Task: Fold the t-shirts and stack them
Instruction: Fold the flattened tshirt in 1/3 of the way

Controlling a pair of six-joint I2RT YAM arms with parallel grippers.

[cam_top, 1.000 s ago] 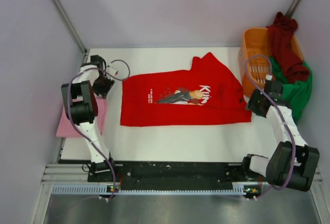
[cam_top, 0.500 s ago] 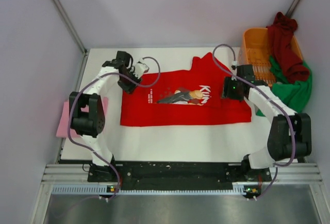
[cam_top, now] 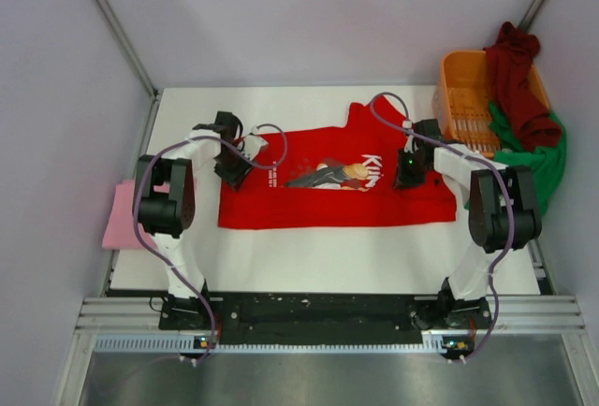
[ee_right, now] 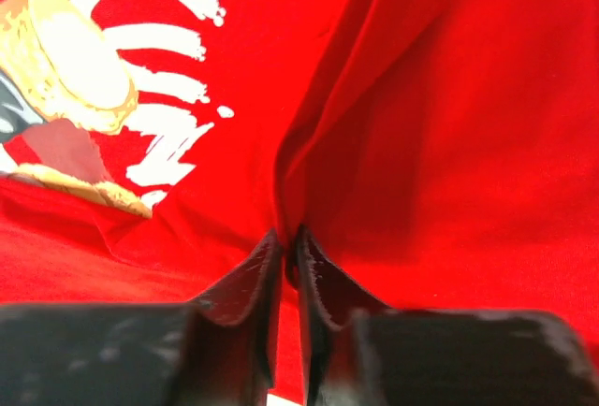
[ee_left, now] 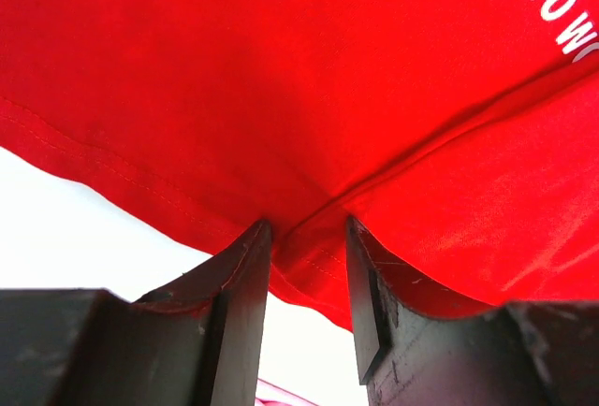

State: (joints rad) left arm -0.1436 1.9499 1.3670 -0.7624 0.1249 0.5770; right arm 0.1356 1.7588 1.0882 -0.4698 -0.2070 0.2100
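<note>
left fingers (ee_left: 239, 312) slightly apart, straddling red shirt (cam_top: 318, 198) hem | right fingers (ee_right: 243, 303) clamping tight on shirt fold | shirt lying on worktop (cam_top: 309, 256)

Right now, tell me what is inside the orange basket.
A maroon t-shirt hangs over the orange basket's far rim, and a green t-shirt spills over its right side. Whatever lies beneath them is covered.

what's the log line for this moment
stage: grasping red t-shirt | left hand: astride hem, grip unclear | right hand: shut on pinched fold
</note>
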